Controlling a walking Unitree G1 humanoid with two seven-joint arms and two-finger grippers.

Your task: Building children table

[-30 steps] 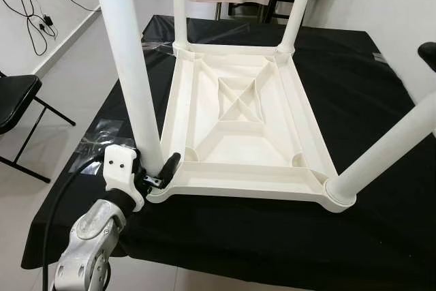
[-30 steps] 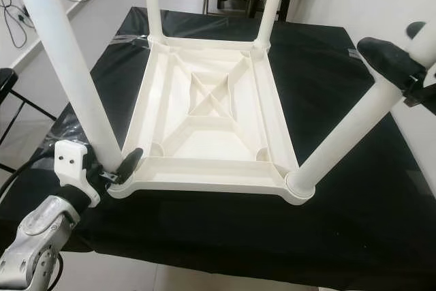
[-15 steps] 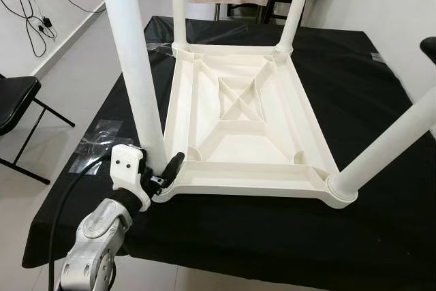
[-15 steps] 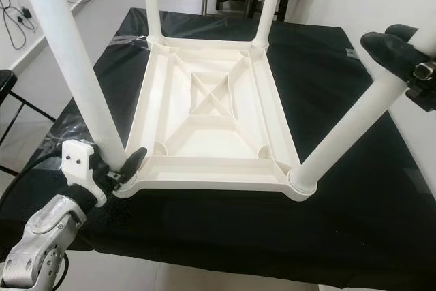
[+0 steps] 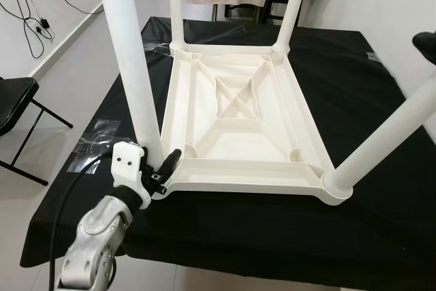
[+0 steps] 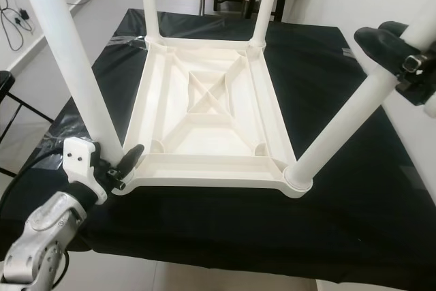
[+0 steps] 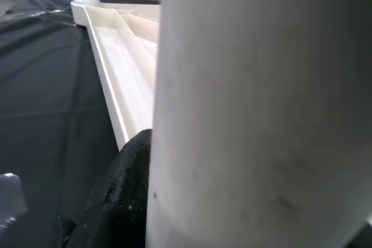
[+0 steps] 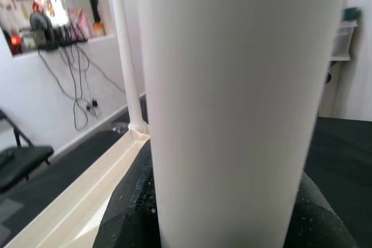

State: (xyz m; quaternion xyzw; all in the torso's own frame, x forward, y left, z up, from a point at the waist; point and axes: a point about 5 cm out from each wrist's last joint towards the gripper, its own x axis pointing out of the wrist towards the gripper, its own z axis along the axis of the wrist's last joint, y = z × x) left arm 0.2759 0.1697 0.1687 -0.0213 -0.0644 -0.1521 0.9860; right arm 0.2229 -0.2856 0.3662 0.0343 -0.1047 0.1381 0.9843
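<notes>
A black folding chair point(image 5: 15, 103) stands on the floor well to the left of the left hand point(image 5: 158, 170), beyond the edge of the black-covered tabletop point(image 5: 354, 100). The left hand sits low at the near left corner of the upturned white children's table point(image 5: 238, 120), its two black fingers point(image 5: 168, 163) clamped on the base of the near left leg point(image 5: 129, 59), one finger pressed against the leg just above the socket; in the left wrist view the leg point(image 7: 256, 108) stands right against a black finger point(image 7: 119, 201). Just beyond this hand some clear plastic wrap point(image 5: 95, 142) lies on the black cover. Ahead of it the table's ribbed underside faces up, with a cross-shaped brace point(image 5: 238, 97) in the middle, and the two far legs, far left leg point(image 5: 176, 5) and far right leg point(image 5: 294, 5), stand upright in their corner sockets. To the right, the near right leg point(image 6: 347, 120) is seated in its socket but leans outward toward the right hand point(image 6: 395, 56), which is raised above the tabletop and closed around the upper part of that leg; the right wrist view shows the leg point(image 8: 232, 103) gripped between the black pads point(image 8: 131, 201)
</notes>
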